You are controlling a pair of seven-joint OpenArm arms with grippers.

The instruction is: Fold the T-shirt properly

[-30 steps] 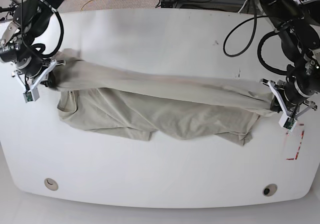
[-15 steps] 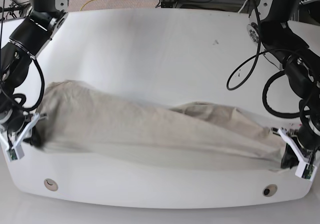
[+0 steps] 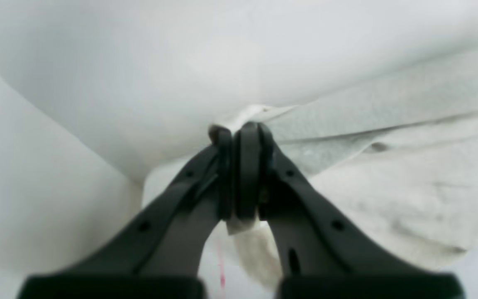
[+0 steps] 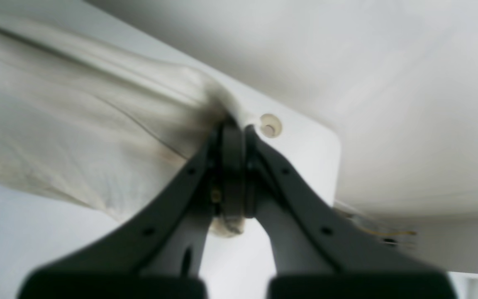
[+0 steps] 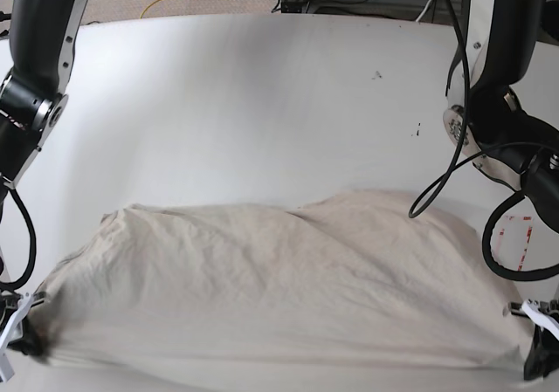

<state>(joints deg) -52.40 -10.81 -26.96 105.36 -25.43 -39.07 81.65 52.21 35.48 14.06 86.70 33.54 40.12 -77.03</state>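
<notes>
The T-shirt has been drawn toward the near table edge; the left gripper and right gripper are each clamping a corner.

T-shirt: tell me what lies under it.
The T-shirt lies spread on the white table, stretched between both end effectors. The two holes along the table's near edge are covered in the base view.

Base view: both grippers sit at the bottom corners, largely cut off by the frame — the left gripper and right gripper show only in part. The T-shirt runs off the lower edge; its near hem is unseen. Both wrist views are blurred — fabric detail is indistinct, collar not identifiable.
</notes>
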